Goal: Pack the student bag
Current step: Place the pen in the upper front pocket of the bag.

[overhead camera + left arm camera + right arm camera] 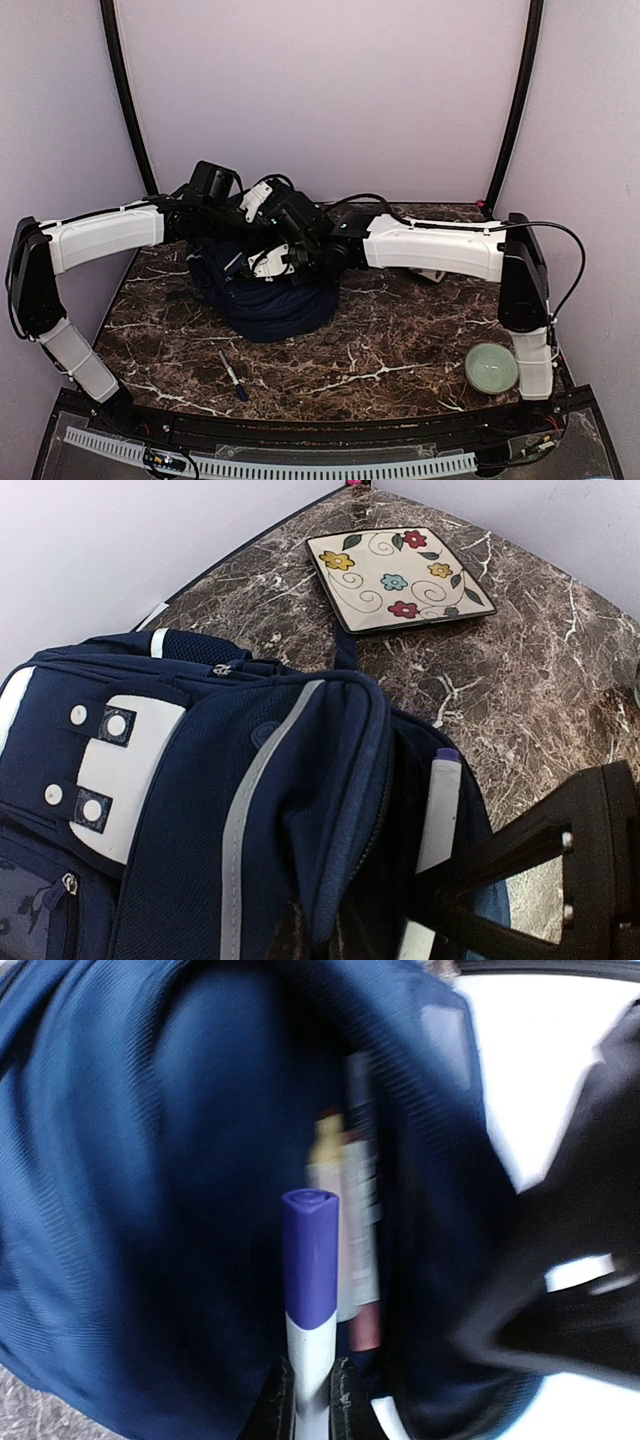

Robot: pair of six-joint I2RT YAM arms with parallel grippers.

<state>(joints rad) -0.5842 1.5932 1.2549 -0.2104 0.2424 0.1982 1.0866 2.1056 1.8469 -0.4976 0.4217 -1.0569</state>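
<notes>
Navy backpack [265, 295] sits slumped on the dark marble table [400, 340], toward the back and a bit left of centre, with both arms reaching over it. Main pocket is open at the top. White patch with snap tabs [120, 770] faces the left wrist camera, and a grey stripe runs down the front. Right gripper [310, 1405] is at the backpack's opening, fingers clamped on the white barrel of a marker [310, 1260], whose purple cap points into the pocket. Deeper in the pocket beyond the cap are a few more pen-like items [355, 1210], too blurred to name. Left gripper [252, 203] is over the back edge of the backpack; whether its fingers are open or closed can't be told. A black frame part crosses the marker's barrel at the backpack's mouth in the left wrist view; can't tell which arm it belongs to. A white marker with a dark blue cap lies on the table in front of the backpack, apart from it. A green bowl [492, 367] is well off to the backpack's front right. A square flowered plate [395, 570] lies flat on the table beyond the backpack in the left wrist view, not touching it.
</notes>
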